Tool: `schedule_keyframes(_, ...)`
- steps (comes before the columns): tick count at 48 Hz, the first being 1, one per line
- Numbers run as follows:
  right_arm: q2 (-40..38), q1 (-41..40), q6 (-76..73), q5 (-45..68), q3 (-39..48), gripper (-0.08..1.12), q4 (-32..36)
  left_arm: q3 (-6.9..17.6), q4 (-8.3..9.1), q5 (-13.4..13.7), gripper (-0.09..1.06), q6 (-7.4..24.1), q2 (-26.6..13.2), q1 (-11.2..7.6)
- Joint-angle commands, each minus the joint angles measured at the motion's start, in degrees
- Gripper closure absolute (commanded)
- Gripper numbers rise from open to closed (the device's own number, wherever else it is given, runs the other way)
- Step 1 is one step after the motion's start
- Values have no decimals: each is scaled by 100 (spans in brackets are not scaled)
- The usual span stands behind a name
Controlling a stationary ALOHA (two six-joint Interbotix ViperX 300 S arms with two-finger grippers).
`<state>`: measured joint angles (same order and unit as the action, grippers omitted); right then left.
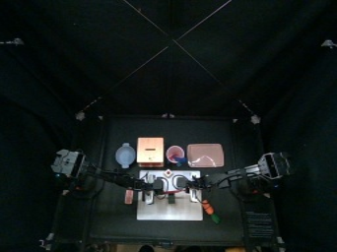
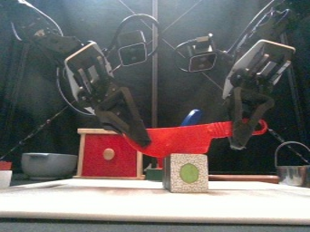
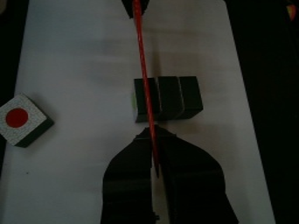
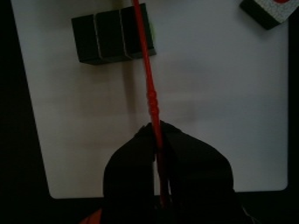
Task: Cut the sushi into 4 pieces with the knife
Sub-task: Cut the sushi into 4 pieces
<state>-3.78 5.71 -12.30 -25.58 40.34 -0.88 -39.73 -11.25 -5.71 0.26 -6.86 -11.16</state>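
I see both claws clenched on one red toy knife [image 2: 194, 136]. The left claw [image 2: 136, 134] grips one end and the right claw [image 2: 248, 122] the other, with the blade held level between them. The dark green toy sushi roll [image 3: 170, 96], three blocks joined, lies on the white cutting board [image 3: 228, 52] at the front of the black bench [image 1: 112, 221]. From the wrist cameras the blade crosses over one end block. From the front it hangs just above the roll. A separate block with a red centre [image 3: 24, 121] lies well apart on the board.
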Motion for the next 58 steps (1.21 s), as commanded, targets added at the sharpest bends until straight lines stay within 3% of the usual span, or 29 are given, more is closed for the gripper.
schedule_keyframes(1, -62, -18, -79, 123, -97, 91, -26, 132, -44, -18, 62, 9, 26, -229)
schedule_keyframes(13, -70, 35, -79, 176, -149, 91, -62, 167, -141, -18, 62, 18, 44, -299)
schedule_keyframes(50, -114, 185, -79, 176, -246, 91, -9, 404, -141, -9, 62, 9, 167, -545)
schedule_keyframes(58, -18, 185, -79, 176, -211, 91, 0, 422, -325, -9, 62, 18, -26, -562)
